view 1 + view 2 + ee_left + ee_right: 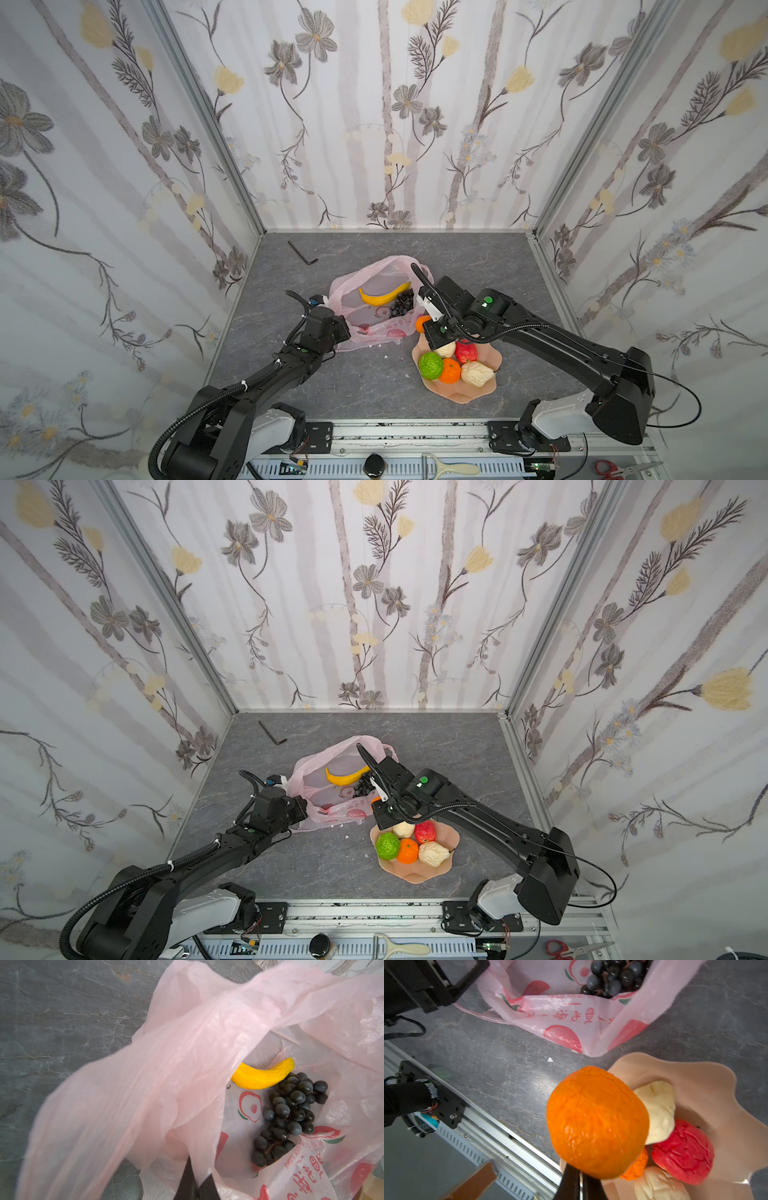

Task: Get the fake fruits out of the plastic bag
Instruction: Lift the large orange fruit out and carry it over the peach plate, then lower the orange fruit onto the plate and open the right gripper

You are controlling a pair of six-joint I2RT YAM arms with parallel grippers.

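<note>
The plastic bag lies open on the table. Inside it are two fake fruits, a banana and a grape bunch, which touch each other.

The left hand is clamped on a pink fold of the bag's rim, on the side away from the dish, and holds that edge up off the table. The right hand is closed tight on an orange ball and holds it in the air just beside the bag, on the dish side.

The dish sits just beside the bag. It holds a green ball, a second orange ball, a red ball and two beige balls, all packed against one another.

A bent hex key lies on the table apart from the bag, towards the back wall.
</note>
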